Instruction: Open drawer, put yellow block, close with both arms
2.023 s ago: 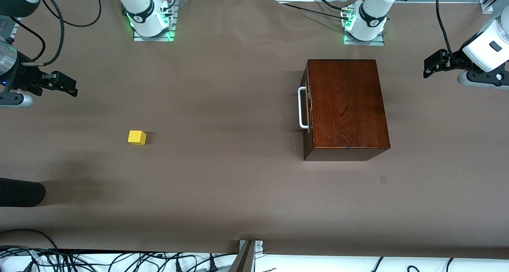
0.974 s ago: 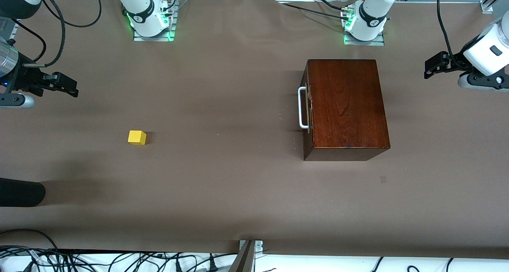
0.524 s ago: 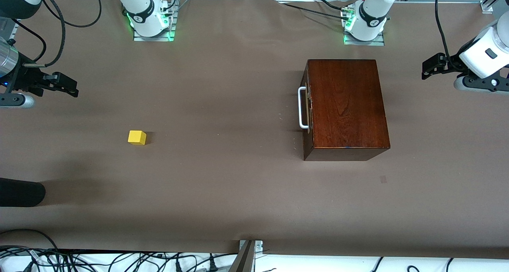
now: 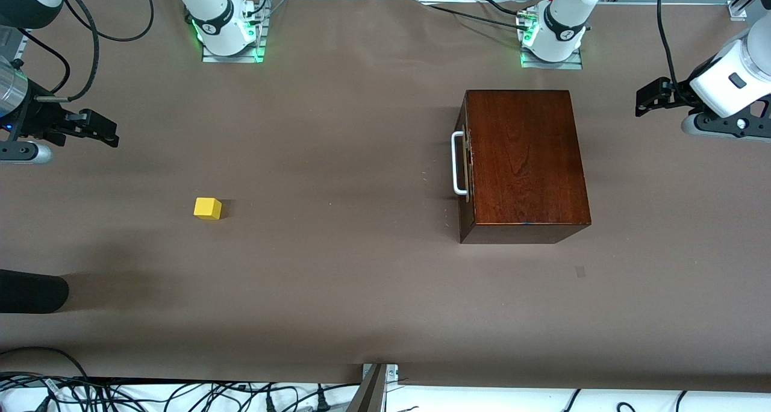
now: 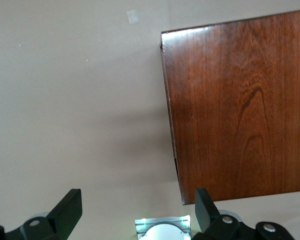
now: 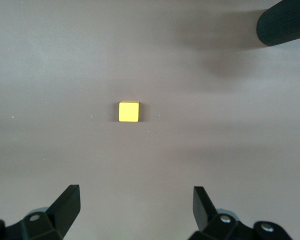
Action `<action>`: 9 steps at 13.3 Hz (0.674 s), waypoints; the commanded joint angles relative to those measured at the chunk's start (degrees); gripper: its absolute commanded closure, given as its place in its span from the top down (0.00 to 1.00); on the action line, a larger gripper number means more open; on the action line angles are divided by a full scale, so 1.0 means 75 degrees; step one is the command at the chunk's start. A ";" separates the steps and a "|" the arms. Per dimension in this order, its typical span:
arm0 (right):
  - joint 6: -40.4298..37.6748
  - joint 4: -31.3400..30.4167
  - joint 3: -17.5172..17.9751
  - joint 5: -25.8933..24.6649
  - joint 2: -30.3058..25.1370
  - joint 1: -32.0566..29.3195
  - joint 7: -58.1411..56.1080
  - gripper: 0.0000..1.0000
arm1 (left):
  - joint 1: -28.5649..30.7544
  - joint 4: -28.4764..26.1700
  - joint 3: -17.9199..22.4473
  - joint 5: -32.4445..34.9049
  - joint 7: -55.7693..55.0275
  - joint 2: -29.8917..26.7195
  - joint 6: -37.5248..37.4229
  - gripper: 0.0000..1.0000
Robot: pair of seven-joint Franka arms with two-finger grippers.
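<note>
The glossy mahogany box (image 4: 524,159) stands toward the left arm's end of the table, its drawer shut, white bar handle (image 4: 458,163) facing the table's middle. It also shows in the left wrist view (image 5: 237,105). The small yellow block (image 4: 208,208) lies on the table toward the right arm's end and shows in the right wrist view (image 6: 128,112). My left gripper (image 4: 650,99) hangs open and empty in the air beside the box, at the table's end. My right gripper (image 4: 99,129) hangs open and empty over the table's other end, apart from the block.
Both arm bases (image 4: 229,29) (image 4: 551,35) glow green at the table's edge farthest from the front camera. A black rounded object (image 4: 30,291) lies at the right arm's end, nearer the front camera than the block. Cables run along the nearest edge.
My left gripper has drifted slightly toward the box and away from the front camera. The right gripper, block and box have not moved.
</note>
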 commanded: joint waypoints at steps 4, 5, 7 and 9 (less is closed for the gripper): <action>-0.0072 0.0198 0.0015 0.0085 0.0100 -0.0008 -0.0077 1.00 | -0.0200 0.0289 -0.1054 -0.0222 0.0204 0.0279 -0.0247 1.00; -0.0061 0.0198 0.0027 0.0132 0.0100 -0.0019 -0.0077 1.00 | -0.0294 0.0335 -0.1395 -0.0419 0.0099 0.0326 -0.0200 1.00; -0.0037 0.0198 0.0085 0.0132 0.0135 0.0050 -0.0077 1.00 | -0.0307 0.0673 -0.1725 -0.0701 -0.0031 0.0862 -0.0002 1.00; -0.0049 0.0198 0.0109 0.0132 0.0136 0.0121 -0.0065 1.00 | -0.0667 0.1363 -0.1738 -0.0854 -0.0368 0.1658 0.0023 1.00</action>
